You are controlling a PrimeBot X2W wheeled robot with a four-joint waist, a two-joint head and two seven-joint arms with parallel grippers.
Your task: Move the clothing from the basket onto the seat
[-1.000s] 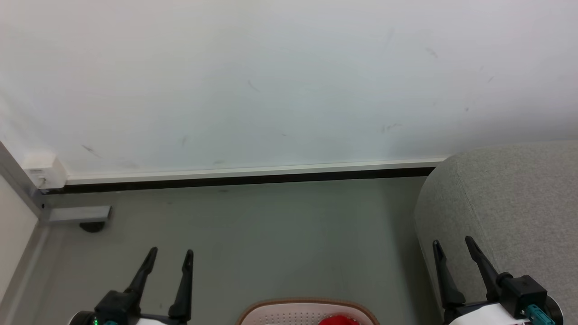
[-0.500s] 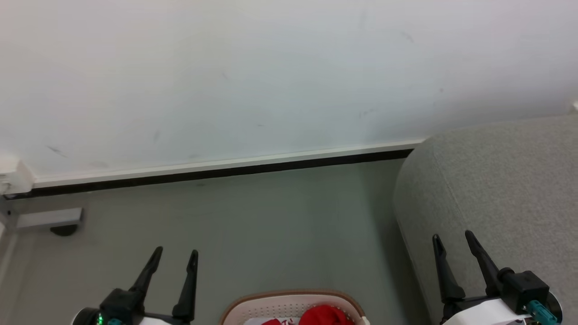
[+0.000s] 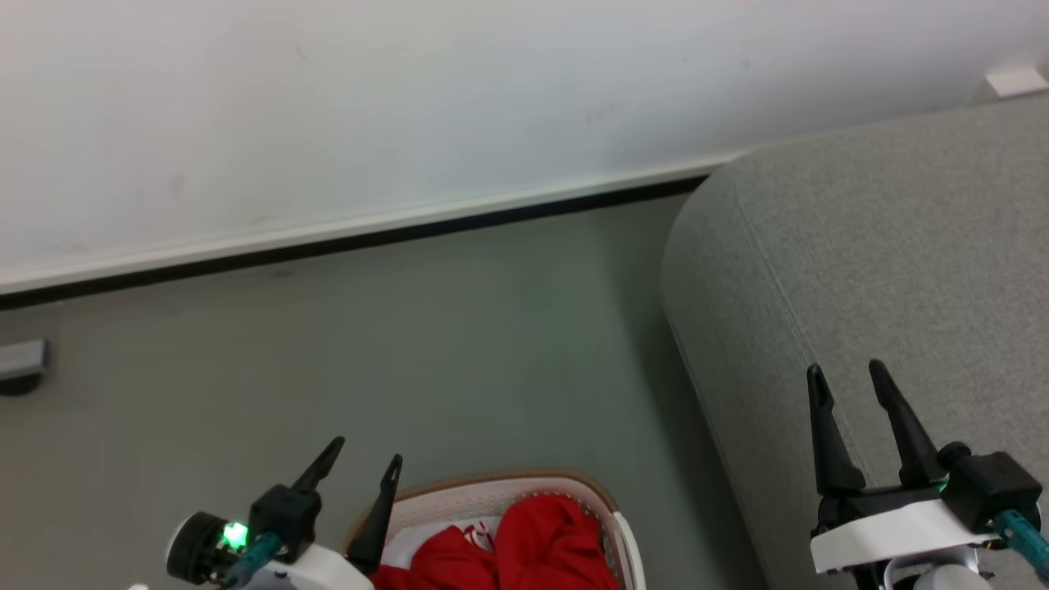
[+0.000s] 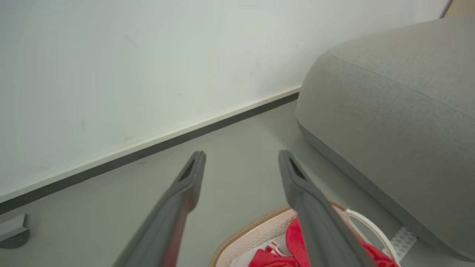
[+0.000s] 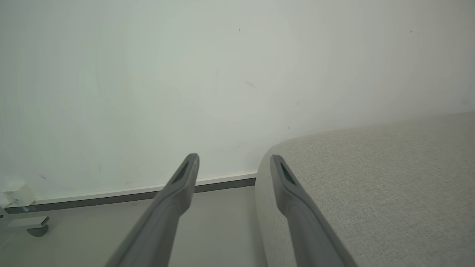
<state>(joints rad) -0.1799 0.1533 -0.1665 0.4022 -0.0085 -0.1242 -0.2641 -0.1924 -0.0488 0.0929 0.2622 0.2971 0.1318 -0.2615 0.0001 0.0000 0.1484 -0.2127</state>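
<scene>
Red clothing (image 3: pixel 524 549) lies bunched in the white basket (image 3: pixel 508 488) with a tan rim, at the bottom middle of the head view. A white band with red stripes shows on one garment (image 4: pixel 274 247). My left gripper (image 3: pixel 366 455) is open, its right finger just over the basket's (image 4: pixel 256 230) left rim, holding nothing. The light grey seat (image 3: pixel 885 246) fills the right side. My right gripper (image 3: pixel 848 375) hangs open over the seat's front part, empty. In the right wrist view the seat's (image 5: pixel 371 178) rounded corner lies under the right gripper (image 5: pixel 233 158).
A white wall (image 3: pixel 410 106) with a white and black skirting strip (image 3: pixel 344 233) runs across the back. Grey floor (image 3: pixel 410 344) lies between wall, basket and seat. A grey metal foot (image 3: pixel 20 365) sits at the far left.
The head camera has tilted down and turned right, so more of the basket, clothing and seat shows. The left gripper now stands closer to the basket's rim.
</scene>
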